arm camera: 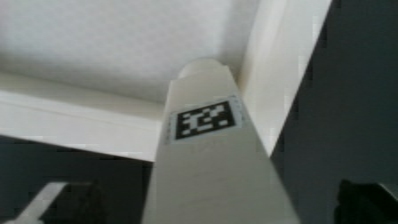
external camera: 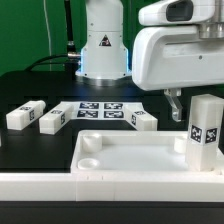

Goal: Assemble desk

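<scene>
One leg (external camera: 203,130) upright at the desk panel's (external camera: 120,152) corner
Pincer (external camera: 176,108) wide open and empty beside it; next, likely grip and twist it tight.

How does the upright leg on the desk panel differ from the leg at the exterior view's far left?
The upright white block leg stands on end; the leftmost white block leg lies flat. Upright leg: on the white rimmed panel; leftmost leg: on the black table. Both are white.
</scene>
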You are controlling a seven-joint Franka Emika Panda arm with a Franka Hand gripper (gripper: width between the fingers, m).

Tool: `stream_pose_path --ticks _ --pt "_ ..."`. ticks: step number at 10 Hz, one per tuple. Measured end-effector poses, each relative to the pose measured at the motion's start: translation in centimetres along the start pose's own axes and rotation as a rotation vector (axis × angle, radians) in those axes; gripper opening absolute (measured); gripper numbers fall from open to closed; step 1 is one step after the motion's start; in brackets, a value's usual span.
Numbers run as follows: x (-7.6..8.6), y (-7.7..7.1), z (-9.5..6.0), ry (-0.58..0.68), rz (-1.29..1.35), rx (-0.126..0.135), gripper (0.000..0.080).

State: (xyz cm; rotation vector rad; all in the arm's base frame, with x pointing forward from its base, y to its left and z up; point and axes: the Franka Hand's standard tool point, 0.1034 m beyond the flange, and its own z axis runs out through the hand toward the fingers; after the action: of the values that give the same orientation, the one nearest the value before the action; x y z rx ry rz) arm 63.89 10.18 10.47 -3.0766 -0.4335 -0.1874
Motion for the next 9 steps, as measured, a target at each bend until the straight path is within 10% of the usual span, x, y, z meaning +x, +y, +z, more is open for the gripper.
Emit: stream_pose_path --ticks 1,3,9 --pt "0.00 -0.03 0.00 0.000 0.000 0.000 0.0637" --pt "0.00 -0.02 0.01 0.000 0.001 0.000 0.0283" --pt "-0.02 0.06 0.01 0.001 0.216 0.014 0.0288"
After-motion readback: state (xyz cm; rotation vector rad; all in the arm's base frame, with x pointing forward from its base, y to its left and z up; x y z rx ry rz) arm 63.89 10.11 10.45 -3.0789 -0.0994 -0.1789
